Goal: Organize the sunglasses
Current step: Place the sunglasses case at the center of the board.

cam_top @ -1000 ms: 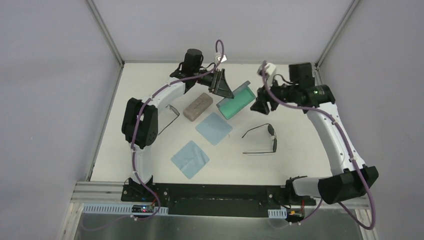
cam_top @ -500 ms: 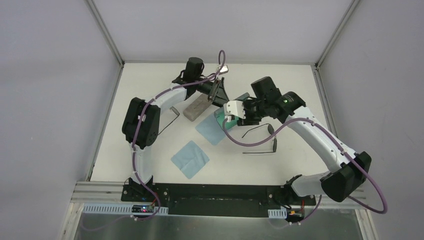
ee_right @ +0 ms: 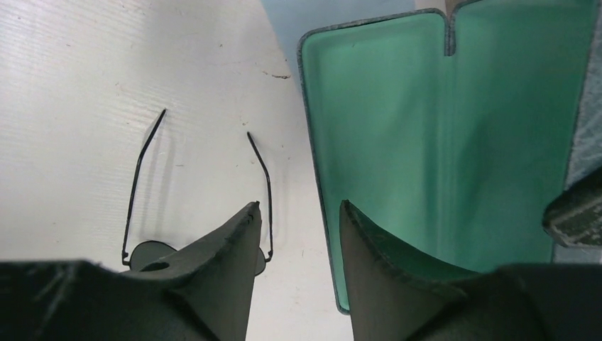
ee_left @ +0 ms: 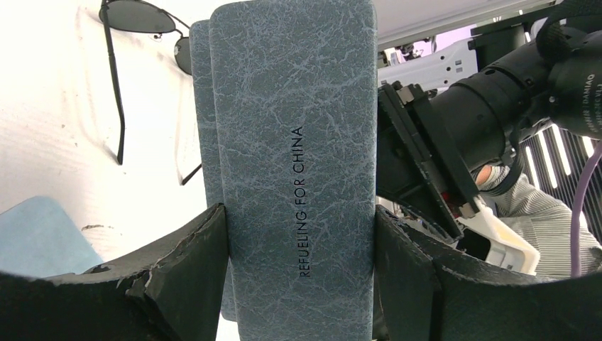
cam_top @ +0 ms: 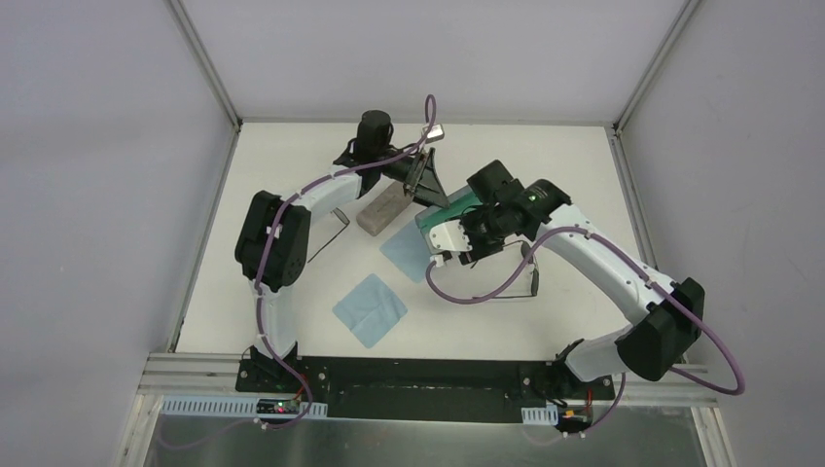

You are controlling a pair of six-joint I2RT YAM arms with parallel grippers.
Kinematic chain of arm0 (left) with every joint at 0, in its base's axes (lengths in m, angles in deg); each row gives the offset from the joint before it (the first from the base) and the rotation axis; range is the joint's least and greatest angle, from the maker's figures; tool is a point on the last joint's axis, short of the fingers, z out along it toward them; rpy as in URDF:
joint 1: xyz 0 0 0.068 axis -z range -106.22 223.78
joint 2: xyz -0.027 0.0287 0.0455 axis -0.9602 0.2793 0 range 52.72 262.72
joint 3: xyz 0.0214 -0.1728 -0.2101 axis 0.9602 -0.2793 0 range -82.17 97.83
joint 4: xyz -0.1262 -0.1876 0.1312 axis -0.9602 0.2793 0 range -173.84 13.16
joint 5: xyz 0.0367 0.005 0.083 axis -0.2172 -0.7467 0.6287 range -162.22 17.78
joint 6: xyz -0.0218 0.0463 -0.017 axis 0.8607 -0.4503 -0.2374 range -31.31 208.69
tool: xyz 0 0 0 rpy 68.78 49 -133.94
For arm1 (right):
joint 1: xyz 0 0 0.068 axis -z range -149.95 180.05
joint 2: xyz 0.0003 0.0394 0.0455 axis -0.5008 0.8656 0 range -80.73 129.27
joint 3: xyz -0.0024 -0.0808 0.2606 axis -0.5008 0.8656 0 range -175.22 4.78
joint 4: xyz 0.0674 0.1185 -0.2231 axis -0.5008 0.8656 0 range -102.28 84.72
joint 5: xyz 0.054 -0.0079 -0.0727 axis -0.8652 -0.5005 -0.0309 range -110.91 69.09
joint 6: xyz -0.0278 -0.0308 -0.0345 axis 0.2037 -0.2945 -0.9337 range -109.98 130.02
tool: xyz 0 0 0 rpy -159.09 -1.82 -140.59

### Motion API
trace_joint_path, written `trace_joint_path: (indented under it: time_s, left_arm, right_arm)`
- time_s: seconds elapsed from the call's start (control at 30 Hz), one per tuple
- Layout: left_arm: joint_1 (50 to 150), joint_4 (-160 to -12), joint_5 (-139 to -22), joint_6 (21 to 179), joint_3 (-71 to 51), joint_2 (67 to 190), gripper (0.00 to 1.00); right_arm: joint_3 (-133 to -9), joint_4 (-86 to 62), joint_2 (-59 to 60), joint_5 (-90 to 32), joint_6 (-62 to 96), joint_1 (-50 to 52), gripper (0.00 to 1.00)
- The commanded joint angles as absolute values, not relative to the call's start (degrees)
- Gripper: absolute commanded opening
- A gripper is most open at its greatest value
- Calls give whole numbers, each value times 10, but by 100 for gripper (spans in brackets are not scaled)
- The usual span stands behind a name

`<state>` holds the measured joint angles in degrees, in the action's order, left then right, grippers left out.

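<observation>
Left gripper [ee_left: 299,213] clamps the blue case [ee_left: 294,106]; right gripper [ee_right: 298,206] gapes empty (sunglasses [ee_right: 144,253] beside its fingers, not between), so I'd centre first.

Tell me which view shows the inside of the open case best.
Right wrist: the case lies open, its green lining filling the right half of the frame. Left wrist shows only its grey-blue outside, clamped in the left tool. Top view shows just a green sliver.
</observation>
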<state>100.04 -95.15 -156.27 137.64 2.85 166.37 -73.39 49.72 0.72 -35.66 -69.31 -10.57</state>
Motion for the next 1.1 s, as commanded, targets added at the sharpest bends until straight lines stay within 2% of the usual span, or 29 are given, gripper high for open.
trace_joint_path:
  time_s: [0.0,0.23,0.5,0.73,0.87,0.9,0.93,1.0,1.07]
  left_arm:
    - [1003,-1002,-1591,1396,28,1619,0]
    - [1003,-1028,-1595,1415,25,1621,0]
    - [1004,-1058,-1608,1446,24,1626,0]
    - [1004,-1065,-1608,1452,21,1626,0]
    - [1003,-1078,-1603,1460,20,1626,31]
    - [1002,-1087,-1602,1475,21,1627,50]
    - [999,-1098,-1599,1493,21,1628,61]
    - [991,-1115,-1591,1509,21,1628,96]
    - [975,-1112,-1577,1505,21,1626,99]
  right_arm:
    - [-736,480,10,-337,-706,-116,46]
    - [-723,459,11,-314,-705,-127,32]
    - [-623,354,-51,-250,-757,-153,21]
    - [-613,309,-59,-235,-760,-157,0]
    - [-623,322,-51,-238,-743,-157,0]
    - [-627,328,-47,-239,-735,-157,0]
    - [-629,330,-43,-241,-727,-156,0]
    - [-633,330,-38,-250,-710,-150,0]
    - [-637,328,-31,-261,-700,-138,0]
